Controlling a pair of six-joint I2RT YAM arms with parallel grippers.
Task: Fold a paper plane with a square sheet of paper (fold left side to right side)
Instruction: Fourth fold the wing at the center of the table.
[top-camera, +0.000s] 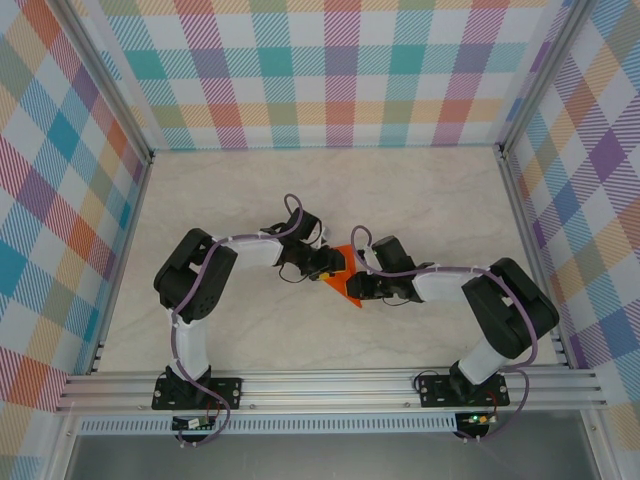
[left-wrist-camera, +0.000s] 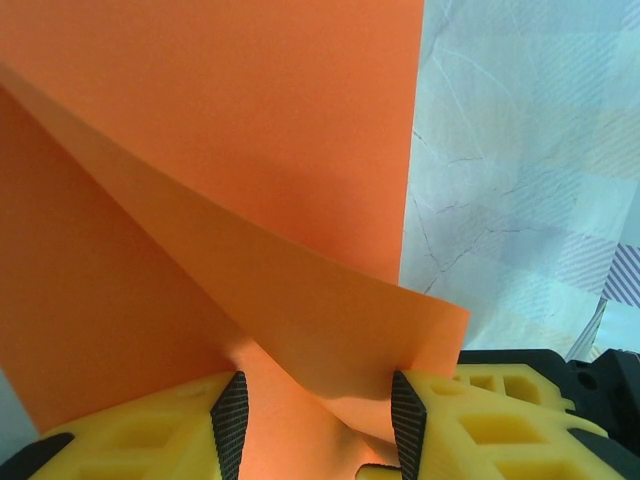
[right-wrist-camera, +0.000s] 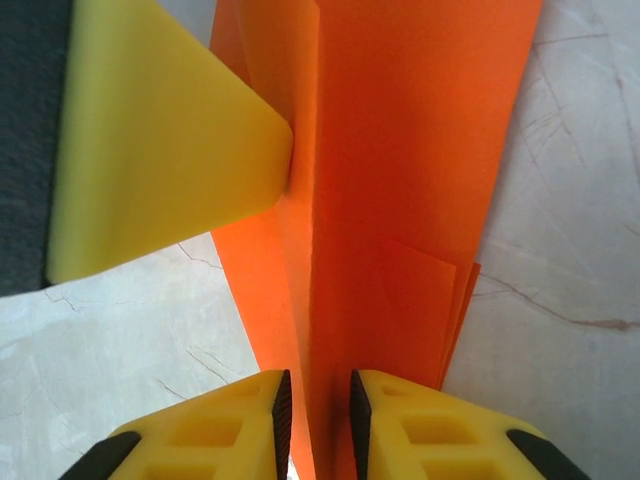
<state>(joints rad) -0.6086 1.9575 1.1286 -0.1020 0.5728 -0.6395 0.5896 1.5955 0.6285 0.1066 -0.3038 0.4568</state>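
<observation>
From above, both arms bend at the elbow and reach inward over the marble table (top-camera: 250, 190), wrists meeting at the middle. The left gripper (top-camera: 322, 263) and the right gripper (top-camera: 366, 288) face each other, and the orange sheet (top-camera: 343, 283) lies between them, touching both.

On the left wrist camera, the left gripper (left-wrist-camera: 318, 405) points down at the sheet (left-wrist-camera: 250, 130). Its jaws stand well apart, unclamped. The paper spreads ahead of them and runs into the gap, and a raised flap curves across, its corner touching the right-hand pad (left-wrist-camera: 405, 420).

On the right wrist camera, the right gripper (right-wrist-camera: 317, 405) has its jaws drawn close, but not clamped, on either side of an upright ridge of the sheet (right-wrist-camera: 400, 150). The rest of the paper stretches straight ahead from the fingertips. Ahead and to the left, a yellow finger (right-wrist-camera: 170, 140) of the left gripper presses its tip against the ridge's side.
</observation>
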